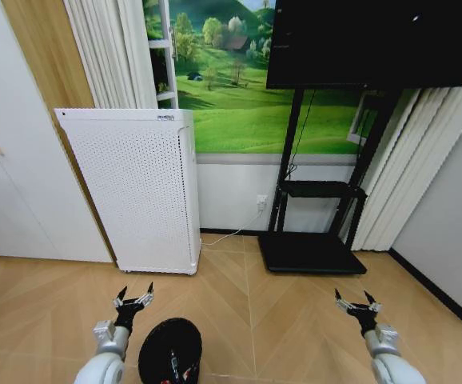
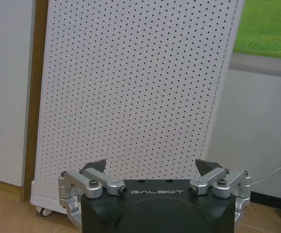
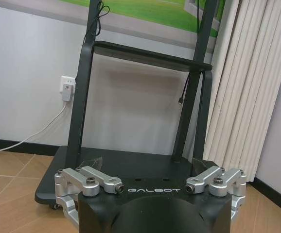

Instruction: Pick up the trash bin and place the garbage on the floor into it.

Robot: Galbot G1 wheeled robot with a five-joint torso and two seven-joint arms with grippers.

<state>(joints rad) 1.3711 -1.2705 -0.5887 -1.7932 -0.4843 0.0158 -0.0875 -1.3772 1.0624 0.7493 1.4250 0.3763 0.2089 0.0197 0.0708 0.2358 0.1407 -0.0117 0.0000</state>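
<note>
Black trash bin (image 1: 169,350), dark walls, with red-and-white bits inside. White appliance (image 1: 141,192), covered in a regular grid of small dark perforations. Black TV stand (image 1: 315,216) under a black screen (image 1: 375,42). Green meadow mural (image 1: 239,80) with blue sky. Pale wood floor (image 1: 279,312) in herringbone pattern. White wall socket (image 3: 67,87) with white cable. Cream curtains (image 3: 250,82), vertically pleated. Silver-and-black left gripper (image 1: 133,298) and right gripper (image 1: 356,303), white forearms.
</note>
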